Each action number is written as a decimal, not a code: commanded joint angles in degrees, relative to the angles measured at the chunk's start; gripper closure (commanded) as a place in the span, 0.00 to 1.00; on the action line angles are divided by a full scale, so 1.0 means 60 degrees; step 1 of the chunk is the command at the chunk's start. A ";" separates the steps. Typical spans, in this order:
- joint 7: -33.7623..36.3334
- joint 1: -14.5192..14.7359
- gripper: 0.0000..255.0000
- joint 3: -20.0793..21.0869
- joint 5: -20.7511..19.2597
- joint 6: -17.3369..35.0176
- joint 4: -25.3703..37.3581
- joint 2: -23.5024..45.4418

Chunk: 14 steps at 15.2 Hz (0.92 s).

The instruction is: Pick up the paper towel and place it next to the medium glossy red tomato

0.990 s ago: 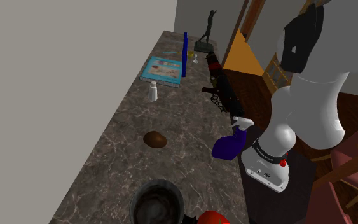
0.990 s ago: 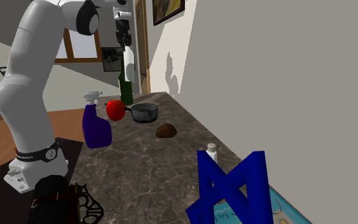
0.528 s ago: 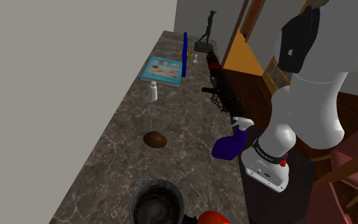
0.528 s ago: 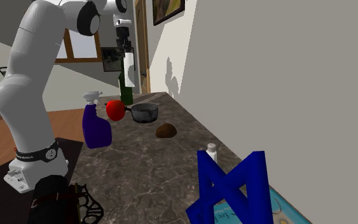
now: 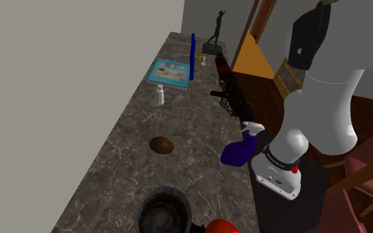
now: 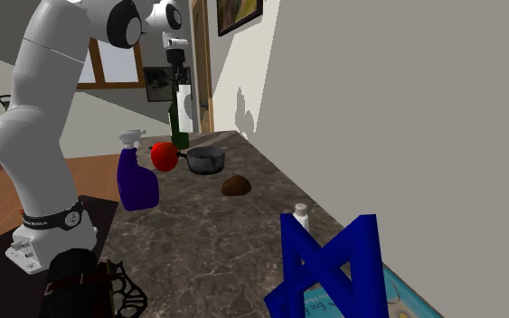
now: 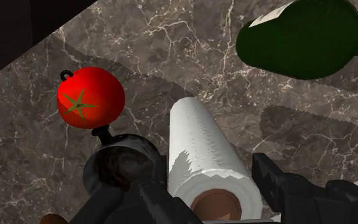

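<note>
lowering since a second ago, the gripper (image 7: 220, 194), fingers pinching the paper towel (image 7: 203, 146), brings it nearer the counter (image 7: 171, 38) near the tomato (image 7: 89, 97); setting it down seems next.

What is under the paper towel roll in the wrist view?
The marbled countertop lies below the paper towel roll, which the gripper holds in the air. A dark pot stands beside that spot. The roll hides the surface straight beneath it.

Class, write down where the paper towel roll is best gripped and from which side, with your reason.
Grip the paper towel roll across its curved sides near the top end, from above: it is a tall upright cylinder that fits inside the gripper.
</note>
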 commanded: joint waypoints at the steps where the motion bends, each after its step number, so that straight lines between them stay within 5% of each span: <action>1: 0.0040 -0.0088 1.00 0.0003 -0.0003 0.0266 -0.0288 -0.0003; 14: 0.0343 -0.0444 1.00 -0.0095 -0.0201 0.1833 -0.1891 0.0139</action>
